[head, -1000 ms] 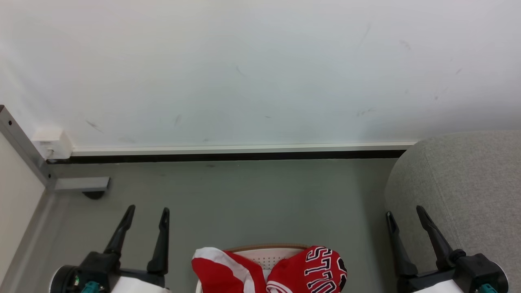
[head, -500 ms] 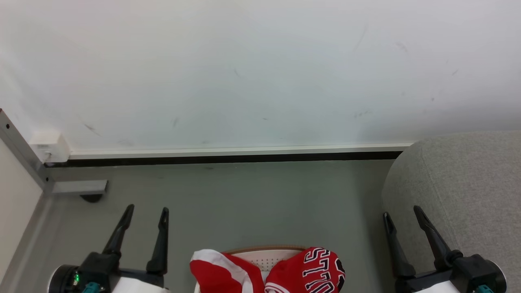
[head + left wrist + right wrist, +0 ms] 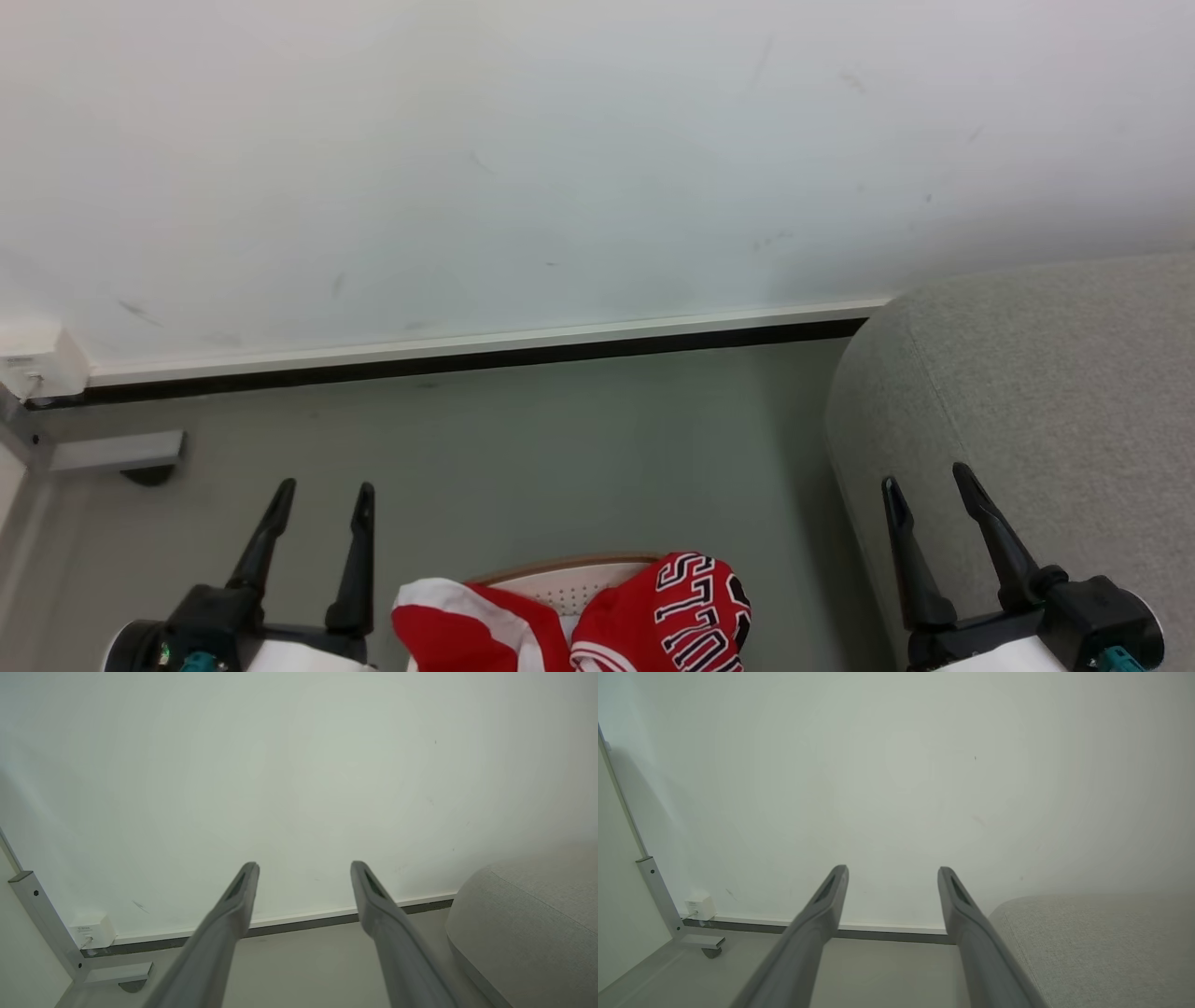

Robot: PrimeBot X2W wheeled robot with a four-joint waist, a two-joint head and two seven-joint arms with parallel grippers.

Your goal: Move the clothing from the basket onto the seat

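Matte floor (image 3: 560, 448), nubby rounded seat (image 3: 1027, 373) (grey)

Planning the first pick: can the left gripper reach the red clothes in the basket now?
Probably yes: the left gripper is open and empty, the clothes sit heaped atop the basket beside it, and nothing stands between them.

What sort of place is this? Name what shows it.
Probably a plain indoor room, perhaps a home-style test corner: a grey sofa seat beside a scuffed white wall, and a laundry basket of red clothing on the grey floor.
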